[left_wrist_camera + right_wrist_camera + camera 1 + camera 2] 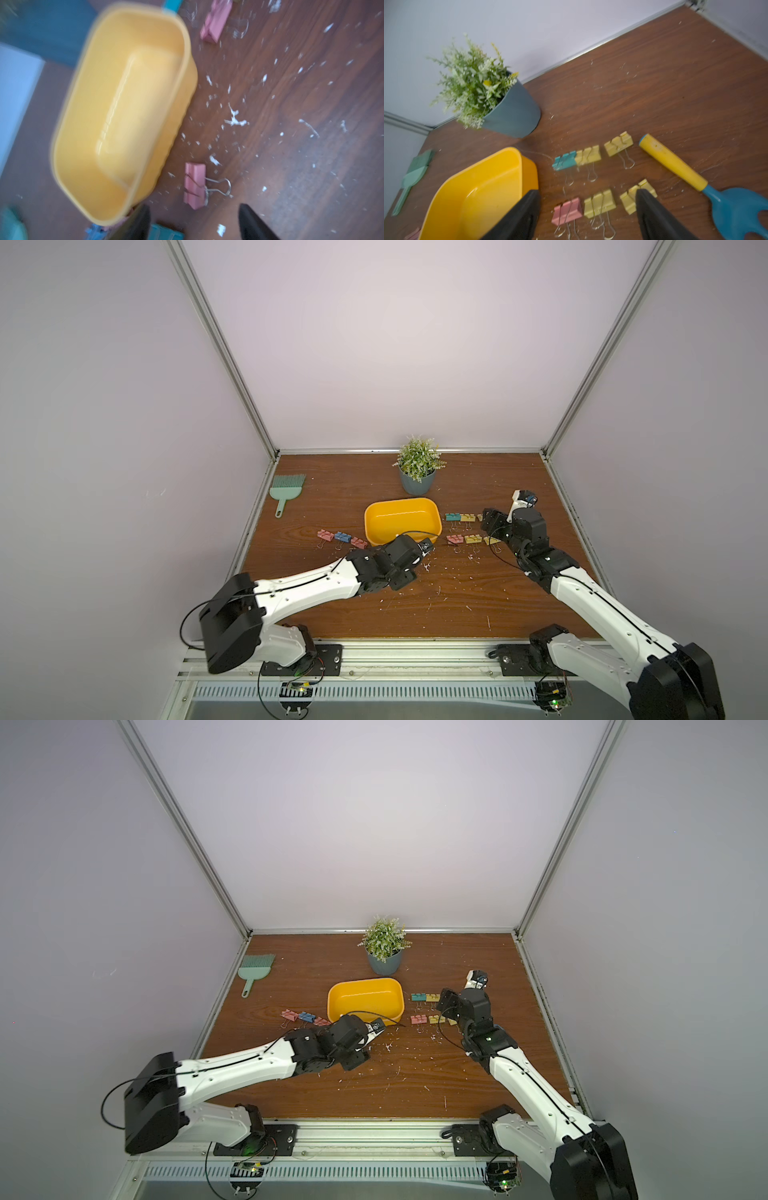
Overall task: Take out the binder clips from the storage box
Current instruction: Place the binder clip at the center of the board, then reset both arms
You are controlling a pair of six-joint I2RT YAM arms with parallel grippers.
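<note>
In both top views the yellow storage box (402,519) is seen empty, standing upright near the middle of the wooden counter (457,605). The binder clips (342,536) are laid outside it: a row of three just beside the box on the left arm's side, and two rows (418,1019) on the other side. A potted plant (417,483) is placed behind the box, and a green brush-like tool (286,489) lies well apart, near the left wall.

In the left wrist view, which is blurred, the left end effector (193,205) is shown with its fingers apart and nothing between them. A pink clip (194,185) lies just ahead, near the box wall, among white flecks (234,120).

In the right wrist view the right end effector (587,190) is shown with its fingers wide apart as well, and nothing is gripped. The two rows of clips lie on the counter ahead of it, one yellow clip (629,199) partly hidden by a finger. A blue fork-shaped tool (672,162) with a yellow handle lies beside them.
</note>
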